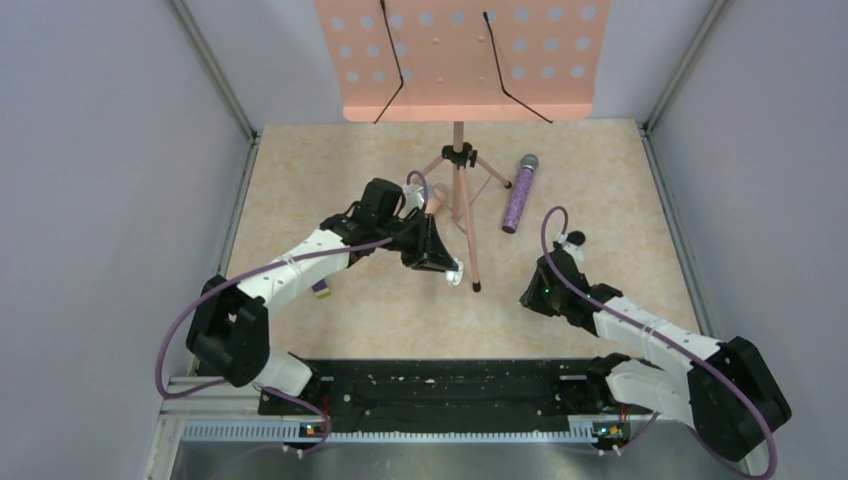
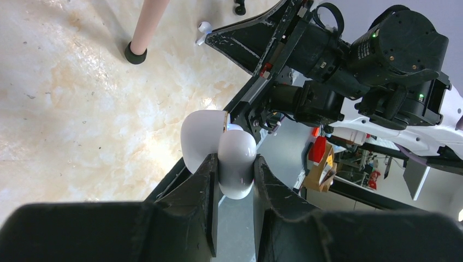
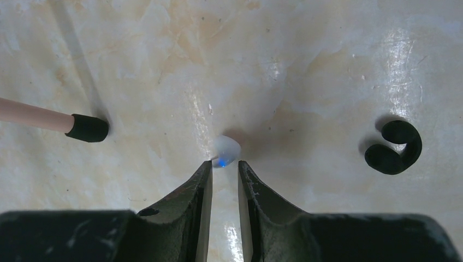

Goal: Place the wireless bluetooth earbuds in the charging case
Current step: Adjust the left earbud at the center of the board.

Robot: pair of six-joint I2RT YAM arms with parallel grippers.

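The left gripper point(image 2: 235, 164) is closed tight on the charging case point(image 2: 238, 147), which looks white and glossy here. The two fingers press it from both sides. Its lid point(image 2: 199, 139) stands open toward the left of the frame. In the top view this gripper hangs in the middle of the picture, just left of a leg of the pink music stand point(image 1: 460, 60), and the case is held above the table point(image 1: 350, 180).

The right gripper point(image 3: 224, 165) is low over the table, in the lower right part of the top view. Its jaws stand with only a narrow gap. One white earbud point(image 3: 226, 148) with a small blue light lies on the table exactly at the fingertips. I cannot tell if the fingers already pinch it or only stand around it.

In the right wrist view the black foot of a stand leg point(image 3: 87, 127) is at the left edge, and a black C-shaped piece point(image 3: 394, 147) lies at the right, well apart from the earbud. A glittery purple microphone point(image 1: 520, 193) lies in the upper middle of the top view, right of the stand. A small purple-and-yellow cube point(image 1: 320, 290) sits beside the left arm
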